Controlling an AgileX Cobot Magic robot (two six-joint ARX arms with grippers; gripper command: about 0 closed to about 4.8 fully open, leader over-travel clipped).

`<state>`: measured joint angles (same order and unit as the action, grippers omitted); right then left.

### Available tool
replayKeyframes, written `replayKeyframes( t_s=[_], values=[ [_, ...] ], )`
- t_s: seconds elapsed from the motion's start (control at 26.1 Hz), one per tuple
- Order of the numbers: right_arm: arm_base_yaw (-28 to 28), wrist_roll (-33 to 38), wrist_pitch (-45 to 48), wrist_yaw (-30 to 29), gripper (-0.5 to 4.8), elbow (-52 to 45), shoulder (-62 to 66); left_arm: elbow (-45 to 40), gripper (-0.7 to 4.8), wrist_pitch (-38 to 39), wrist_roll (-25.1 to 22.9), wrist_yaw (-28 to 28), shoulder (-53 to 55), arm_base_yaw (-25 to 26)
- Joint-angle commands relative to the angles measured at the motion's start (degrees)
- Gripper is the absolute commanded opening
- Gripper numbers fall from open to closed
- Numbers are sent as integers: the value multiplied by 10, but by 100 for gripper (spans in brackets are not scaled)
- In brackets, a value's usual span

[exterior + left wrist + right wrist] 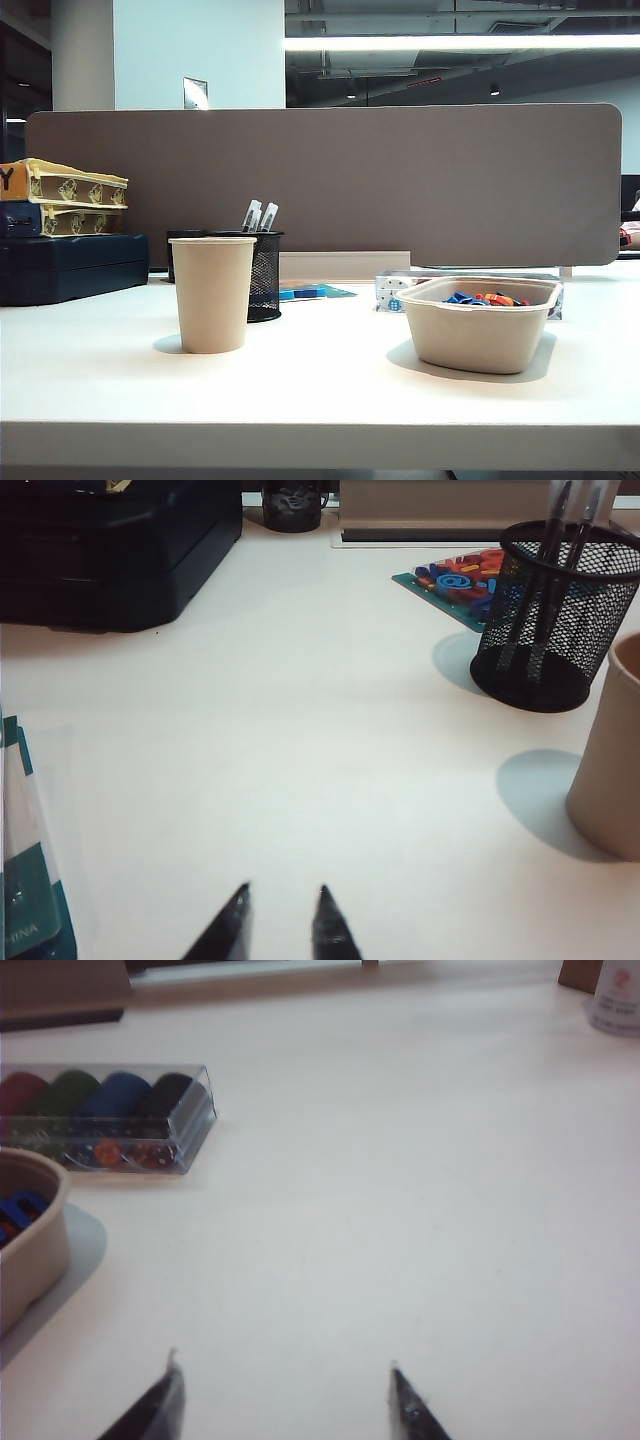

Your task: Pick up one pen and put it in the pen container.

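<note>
I am hovering my left end effector (283, 920) and right end effector (283, 1400), both empty and parted, over bare surface (300, 740); pens (545, 570) already stand in the pen container (555, 630), so no loose pen is showing to grasp.

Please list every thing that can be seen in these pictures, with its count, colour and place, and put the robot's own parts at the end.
table: one, white, under everything
paper cup: one, beige, front left, upright
pen container: one, black mesh, just behind the paper cup
pens: at least two, dark with pale ends, standing in the pen container
bowl: one, beige, front right, holding small blue and orange pieces
clear box: one, transparent with dark rounded pieces inside, behind the bowl
case: one, dark blue, far left
books: a stack, yellow-edged, on the case
divider: one, grey-brown, at the back
left claw: one, black, open, empty, above bare table
right claw: one, black, half open, empty, near the bowl
</note>
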<state>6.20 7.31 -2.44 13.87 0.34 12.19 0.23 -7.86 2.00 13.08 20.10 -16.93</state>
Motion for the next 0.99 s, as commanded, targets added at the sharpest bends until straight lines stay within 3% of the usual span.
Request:
replayKeyframes(
  t_s=[0.04,0.99],
  values=[
    [0,3,14,1,253,-3,-1,2,76,-4,0,2,0,1],
    [-1,2,5,0,253,-3,-4,2,76,-4,0,-2,-1,1]
  ],
)
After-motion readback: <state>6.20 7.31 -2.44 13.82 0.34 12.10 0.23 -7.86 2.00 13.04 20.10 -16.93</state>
